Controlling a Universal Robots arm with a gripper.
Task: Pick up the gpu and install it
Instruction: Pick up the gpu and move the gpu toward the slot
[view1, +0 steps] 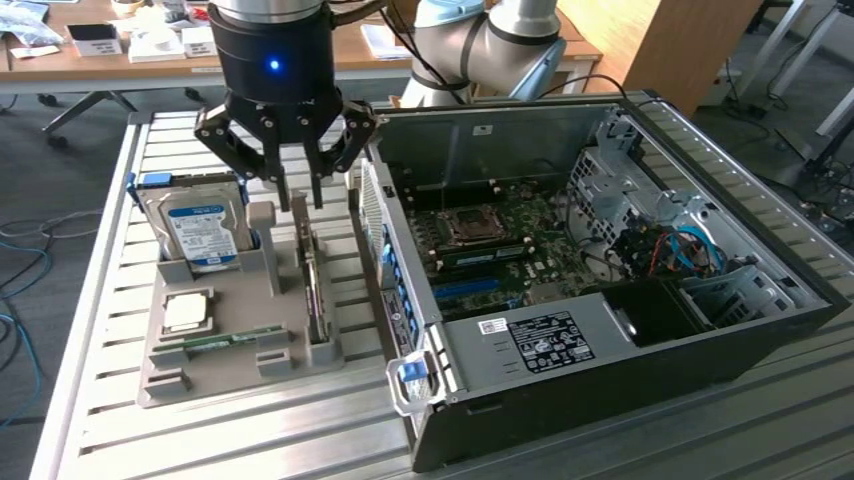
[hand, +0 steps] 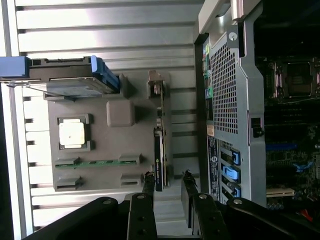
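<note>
Grey holder (view1: 214, 385) (hand: 100, 145): lies flat on the slatted metal surface (view1: 100, 410) (hand: 100, 35). It has slots and pockets for parts.
Gpu (view1: 311, 285) (hand: 159, 150): stands on its long edge in a slot of the holder, on the side nearest the computer case (view1: 694, 370) (hand: 225, 90). Its thin top edge faces up.
Fingers (view1: 283, 170) (hand: 148, 182): hang right over one end of the gpu. They are partly spread, with one finger on each side of the card's edge. One finger is very close to the card and the other has a clear gap. They hold nothing. Whether the close finger touches the card, I cannot tell.
Computer case: sits just beside the holder, on the exterior view's right. Its big side is open and faces up, so the board inside shows.
Room at the side: a narrow strip of holder and surface runs between the gpu and the case's back wall, which is full of small holes.
Hard drive (view1: 200, 232) (hand: 65, 80): stands on edge in the holder with blue rails, on the side away from the case. A grey post stands between it and the gpu.
Chip (view1: 187, 312) (hand: 72, 132): lies flat in a square pocket, near the hard drive.
Memory stick (view1: 230, 340) (hand: 97, 163): lies in a long slot next to the chip, with its end near the gpu.
Holder's front edge: bare grey plastic, with open slats of the surface past it.
</note>
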